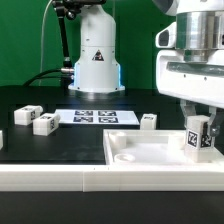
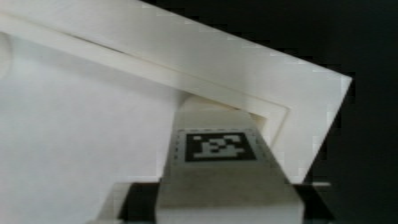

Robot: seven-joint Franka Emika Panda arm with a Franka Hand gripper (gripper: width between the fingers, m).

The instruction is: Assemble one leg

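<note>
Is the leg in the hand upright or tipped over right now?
Upright. The leg stands on end between the hand's fingers over the panel's corner; the wrist view shows a tagged side face at a slant.

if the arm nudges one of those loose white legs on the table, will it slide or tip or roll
Probably slide. The loose leg looks like a squat, flat-faced block, so rolling seems unlikely and tipping only if struck high. It appears to be rigid plastic and likely light, so even a gentle nudge could skid it across the smooth black table.
</note>
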